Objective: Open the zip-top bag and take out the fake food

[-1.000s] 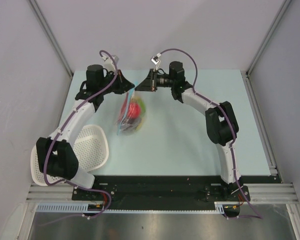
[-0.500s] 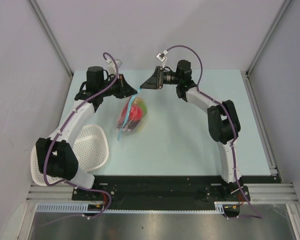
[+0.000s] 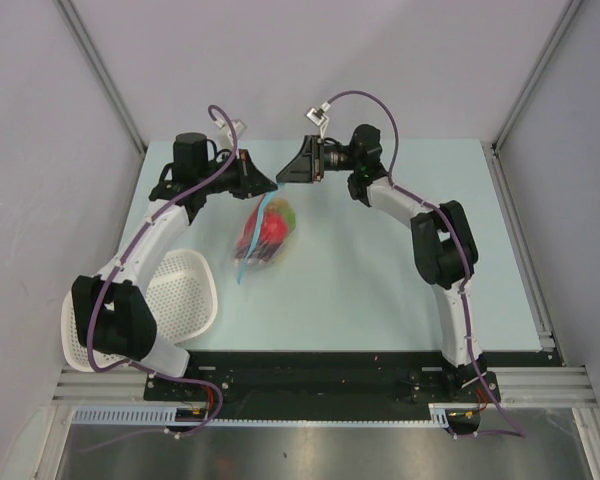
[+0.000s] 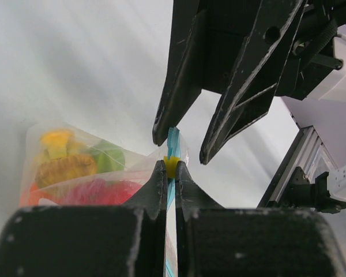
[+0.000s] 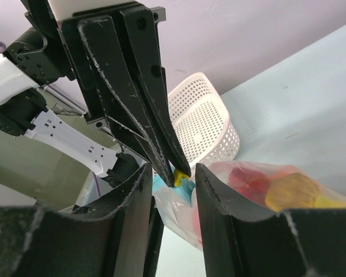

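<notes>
Bright, even light, faint shadows; the zip-top bag (image 3: 263, 236) smears with motion blur overhead, wrist foregrounds soft

1. A pale blue-green table (image 3: 380, 300) fills the middle of the scene, matte and plain.
2. Smooth grey-white walls close it in: a far wall (image 3: 320, 60), a left wall (image 3: 40, 200) and a right wall (image 3: 580, 250).
3. Slanted metal posts stand at the far left corner (image 3: 100, 75) and the far right corner (image 3: 540, 70).
4. A metal rail (image 3: 525, 250) runs along the table's right edge.
5. A black strip (image 3: 320, 362) borders the near edge.
6. Nearest lies a brushed steel sheet (image 3: 310, 450).
7. The light is soft and even, with faint shadows.
</notes>
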`<state>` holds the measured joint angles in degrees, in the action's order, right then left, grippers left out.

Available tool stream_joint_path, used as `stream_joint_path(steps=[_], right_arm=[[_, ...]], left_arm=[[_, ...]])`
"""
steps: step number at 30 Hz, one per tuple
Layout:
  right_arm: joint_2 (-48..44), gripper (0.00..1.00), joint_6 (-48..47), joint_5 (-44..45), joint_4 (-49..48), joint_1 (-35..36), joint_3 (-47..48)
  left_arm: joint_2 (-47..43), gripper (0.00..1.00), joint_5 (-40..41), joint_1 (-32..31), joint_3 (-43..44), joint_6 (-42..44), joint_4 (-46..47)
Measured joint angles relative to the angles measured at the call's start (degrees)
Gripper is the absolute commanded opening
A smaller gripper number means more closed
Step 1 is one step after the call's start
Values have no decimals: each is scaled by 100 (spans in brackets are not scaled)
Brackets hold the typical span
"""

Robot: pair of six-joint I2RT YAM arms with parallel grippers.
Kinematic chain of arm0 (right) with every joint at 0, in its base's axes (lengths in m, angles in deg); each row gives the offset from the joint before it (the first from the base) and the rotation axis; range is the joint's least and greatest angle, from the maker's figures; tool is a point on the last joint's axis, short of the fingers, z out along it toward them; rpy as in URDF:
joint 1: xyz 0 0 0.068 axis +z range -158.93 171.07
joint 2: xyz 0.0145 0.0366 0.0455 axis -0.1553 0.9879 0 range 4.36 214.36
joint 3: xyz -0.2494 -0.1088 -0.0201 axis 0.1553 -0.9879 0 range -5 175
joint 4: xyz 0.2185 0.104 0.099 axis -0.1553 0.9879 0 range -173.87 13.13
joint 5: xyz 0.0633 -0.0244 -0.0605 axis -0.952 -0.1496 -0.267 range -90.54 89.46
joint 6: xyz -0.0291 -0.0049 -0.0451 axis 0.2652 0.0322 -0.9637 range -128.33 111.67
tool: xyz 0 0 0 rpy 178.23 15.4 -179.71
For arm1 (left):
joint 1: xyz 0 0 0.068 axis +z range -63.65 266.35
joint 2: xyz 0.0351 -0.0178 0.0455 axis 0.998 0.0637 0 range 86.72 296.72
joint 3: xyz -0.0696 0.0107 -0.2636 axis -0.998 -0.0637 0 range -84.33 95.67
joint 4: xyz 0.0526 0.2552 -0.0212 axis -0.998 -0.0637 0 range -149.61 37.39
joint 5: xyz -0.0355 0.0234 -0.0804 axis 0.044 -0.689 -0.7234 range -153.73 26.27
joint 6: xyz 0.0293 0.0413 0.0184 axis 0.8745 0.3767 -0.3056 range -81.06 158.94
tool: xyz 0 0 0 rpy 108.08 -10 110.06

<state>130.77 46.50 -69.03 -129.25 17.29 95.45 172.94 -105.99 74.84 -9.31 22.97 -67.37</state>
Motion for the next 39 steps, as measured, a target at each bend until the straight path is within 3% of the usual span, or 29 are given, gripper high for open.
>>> stream_joint_path(steps=[8,9,13,20,27,39], right_arm=[[79,19,61,-17,9,-7,-70],[79,12,63,-15,9,-7,-70],[90,0,107,-15,-2,-7,-70],[179,0,282,52,-127,7,-70],[79,0,-529,815,931,90,-7],[264,0,-903,1858,2345,15,1119]], left_arm=[[0,0,0,28,0,-2,2],[0,0,0,37,0,-2,2],[0,0,-2,66,0,-4,4],[0,0,13,101,-4,-50,-4],[-66,0,511,153,-162,-105,20],[-2179,0,1191,166,-1941,-293,-341]])
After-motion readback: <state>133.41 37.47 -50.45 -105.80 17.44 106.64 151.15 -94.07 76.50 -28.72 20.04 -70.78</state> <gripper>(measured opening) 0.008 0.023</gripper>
